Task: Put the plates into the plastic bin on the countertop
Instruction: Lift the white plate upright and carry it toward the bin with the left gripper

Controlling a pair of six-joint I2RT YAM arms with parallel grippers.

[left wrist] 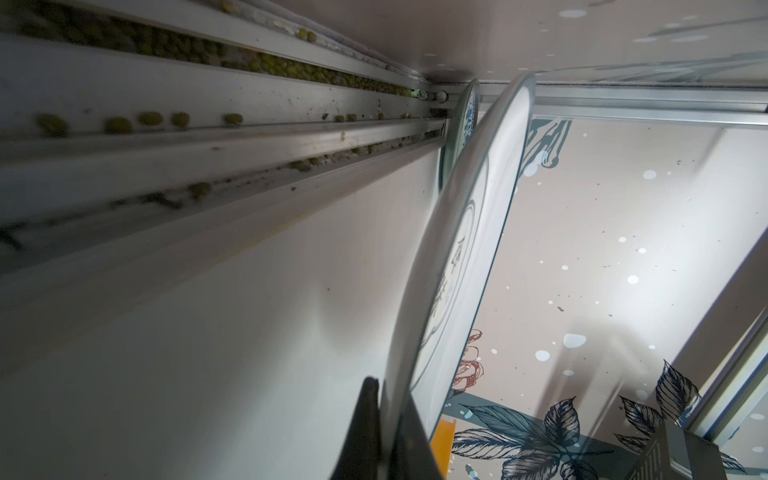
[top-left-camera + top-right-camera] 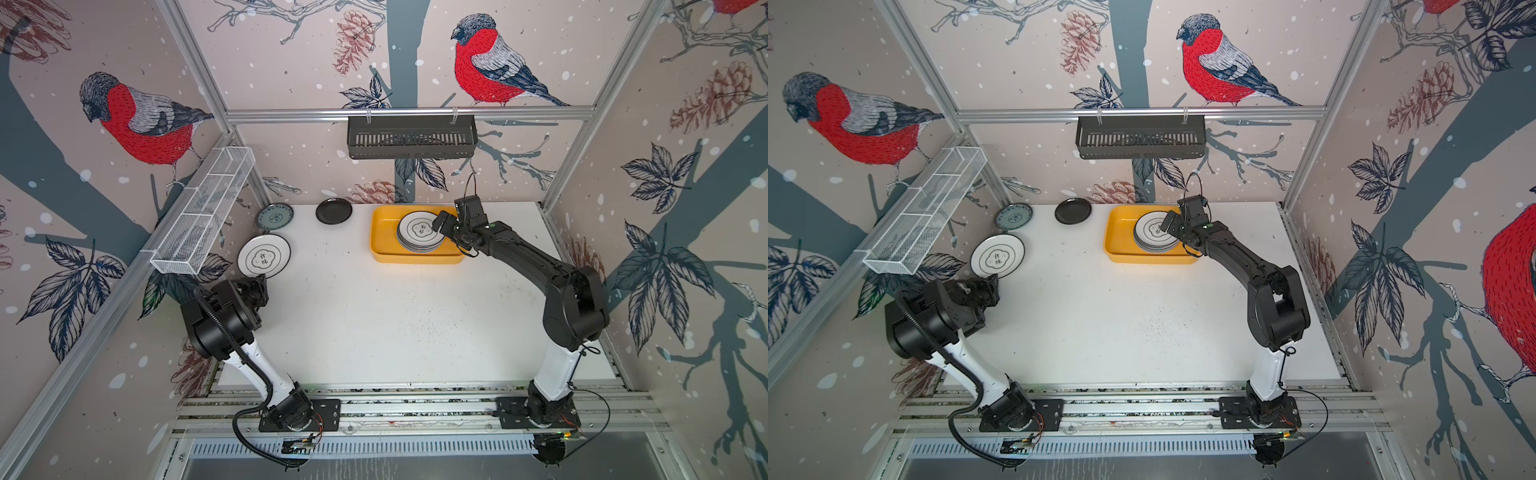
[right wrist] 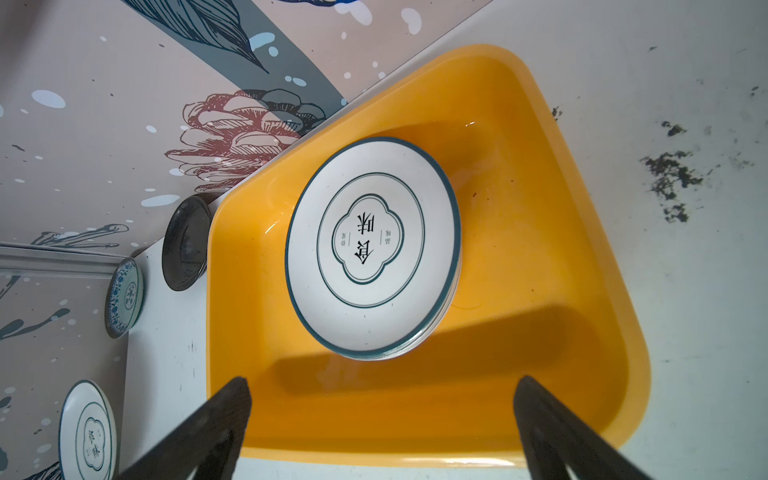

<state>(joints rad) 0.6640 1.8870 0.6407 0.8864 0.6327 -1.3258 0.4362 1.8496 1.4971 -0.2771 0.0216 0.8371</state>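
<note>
Left wrist view: left hand (image 1: 384, 399) clenched on the near rim of the lettered plate (image 1: 478, 249), which sits at the left edge of the tabletop (image 2: 353, 324); lifted or not, cannot tell. Judged stiff, glazed, slick and brittle, weighty for a rim pinch. The rim is the only hold, so carry level and set down gently.

Right hand (image 3: 382, 380) hangs over the bin (image 2: 376, 249), fingers spread wide, grasping nothing. Bin holds one stack (image 2: 419, 232) of plates, a lettered one on top; its left part is bare. Black plate (image 2: 333, 211) and blue plate (image 2: 274, 216) lie outside, at the back.
</note>
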